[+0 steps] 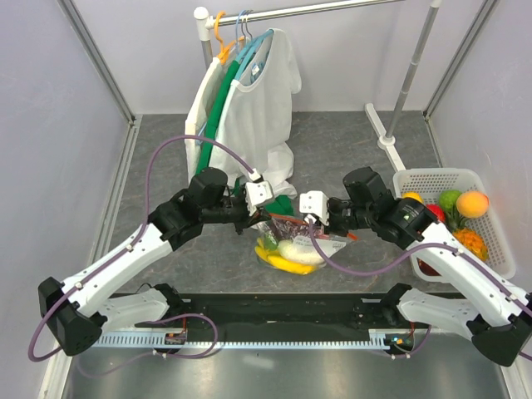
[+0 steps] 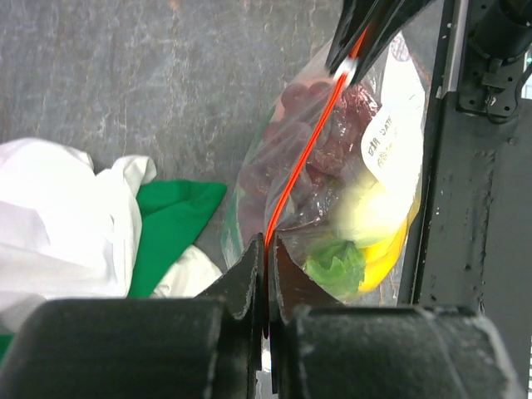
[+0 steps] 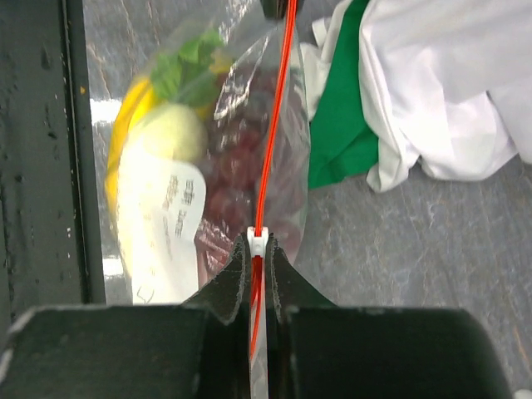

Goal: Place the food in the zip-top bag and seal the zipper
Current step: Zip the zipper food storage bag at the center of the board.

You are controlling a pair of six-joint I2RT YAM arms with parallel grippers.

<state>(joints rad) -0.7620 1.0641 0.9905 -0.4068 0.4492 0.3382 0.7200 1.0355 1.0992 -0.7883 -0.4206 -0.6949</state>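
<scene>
Between the two pincers, at the middle of the worktop (image 1: 349, 158) just ahead of the black base rail (image 1: 283, 309), sits the zip-top bag (image 1: 293, 248): clear, crinkled plastic, bulging with food. Through its wall show yellow bananas (image 3: 125, 125), a pale round piece (image 3: 176, 137), green leaves (image 2: 337, 262) and a cluster of dark red pieces (image 2: 320, 141). A white printed label (image 2: 391, 141) lies against the plastic.

Along the bag's mouth runs the zipper (image 2: 303, 158), a thin red-orange strip drawn straight and taut, with the white slider (image 3: 258, 243) at the right pincer. Seen from above, the strip's long axis runs left to right, with the filled belly of the bag toward the near edge and the mouth on the far side.

The left pincer (image 2: 266, 247) is closed tight on one end of the zipper. The right pincer (image 3: 258, 251) is closed tight on the slider, short of the other end.

Glare and blur smear the food, the label's print is unreadable, and from above the wrists cover part of the strip. Whether the bag's underside rests on the worktop I cannot tell.

Just beyond the bag lie a green cloth (image 3: 337, 125) and a white garment (image 3: 440, 83), under a clothes rail (image 1: 316, 9). At the far right stands a white slatted basket (image 1: 436, 174) with loose fruit (image 1: 472, 204).
</scene>
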